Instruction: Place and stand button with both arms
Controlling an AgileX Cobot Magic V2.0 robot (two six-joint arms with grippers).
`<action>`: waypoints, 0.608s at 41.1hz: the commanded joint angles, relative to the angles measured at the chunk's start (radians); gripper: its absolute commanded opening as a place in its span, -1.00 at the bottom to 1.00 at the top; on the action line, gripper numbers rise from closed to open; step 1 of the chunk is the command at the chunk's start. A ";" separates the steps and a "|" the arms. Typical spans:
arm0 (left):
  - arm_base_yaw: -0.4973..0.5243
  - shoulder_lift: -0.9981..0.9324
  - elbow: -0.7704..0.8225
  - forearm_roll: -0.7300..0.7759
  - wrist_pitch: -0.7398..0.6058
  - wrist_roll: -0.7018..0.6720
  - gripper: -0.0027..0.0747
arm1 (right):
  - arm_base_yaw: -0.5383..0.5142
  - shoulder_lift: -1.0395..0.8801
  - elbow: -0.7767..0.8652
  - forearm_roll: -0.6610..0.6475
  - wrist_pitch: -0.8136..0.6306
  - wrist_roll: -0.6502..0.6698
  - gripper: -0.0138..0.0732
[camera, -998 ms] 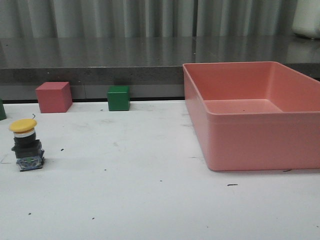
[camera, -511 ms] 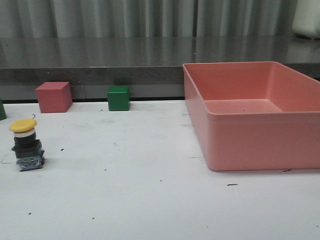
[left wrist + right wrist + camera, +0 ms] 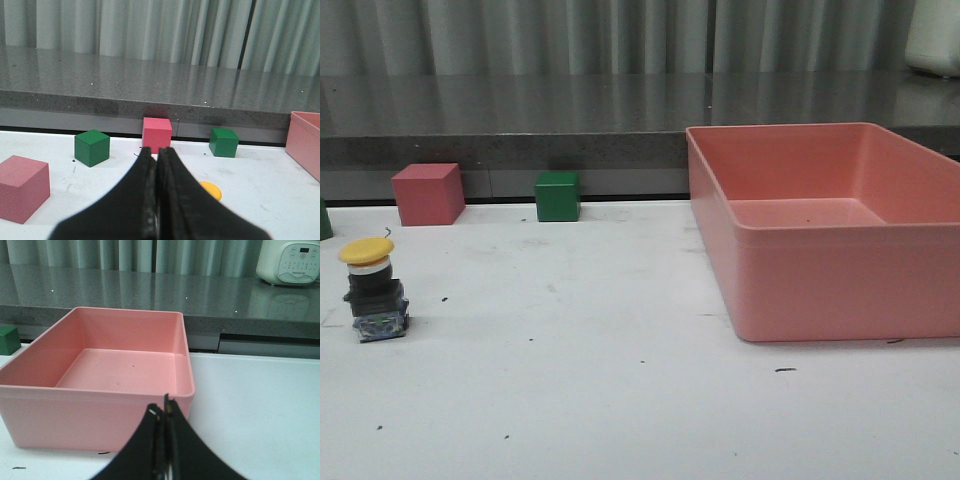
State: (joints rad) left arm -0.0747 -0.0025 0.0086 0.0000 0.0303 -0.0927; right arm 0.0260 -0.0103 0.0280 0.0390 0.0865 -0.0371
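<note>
The button (image 3: 373, 290) stands upright at the left of the white table in the front view: yellow cap on top, pale collar, black body, bluish base. Neither arm shows in that view. In the left wrist view my left gripper (image 3: 157, 150) is shut with nothing between its fingers; only the edge of the button's yellow cap (image 3: 212, 190) peeks out beside them. My right gripper (image 3: 162, 407) is shut and empty too, held in front of the pink bin's near wall (image 3: 90, 415).
A large pink bin (image 3: 840, 270) fills the right side of the table. A pink cube (image 3: 427, 194) and a green cube (image 3: 557, 196) sit at the table's back edge. The left wrist view also shows another green cube (image 3: 91, 147) and a larger pink block (image 3: 22, 187). A white appliance (image 3: 291, 262) stands on the grey counter.
</note>
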 commanded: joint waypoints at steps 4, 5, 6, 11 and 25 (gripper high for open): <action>0.002 -0.023 0.014 -0.006 -0.083 -0.009 -0.98 | -0.006 -0.018 -0.004 0.003 -0.093 -0.007 -0.95; 0.002 -0.023 0.014 -0.006 -0.083 -0.009 -0.98 | -0.006 -0.018 -0.004 0.003 -0.093 -0.007 -0.95; 0.004 -0.023 0.014 -0.006 -0.083 -0.009 -0.98 | -0.006 -0.018 -0.004 0.003 -0.093 -0.007 -0.95; 0.023 -0.023 0.014 -0.006 -0.083 -0.009 -0.98 | -0.006 -0.018 -0.004 0.003 -0.093 -0.007 -0.95; 0.036 -0.023 0.014 -0.006 -0.083 -0.009 -0.98 | -0.006 -0.018 -0.004 0.003 -0.093 -0.007 -0.95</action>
State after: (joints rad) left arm -0.0409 -0.0025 0.0086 0.0000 0.0303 -0.0927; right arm 0.0260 -0.0103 0.0280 0.0390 0.0865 -0.0371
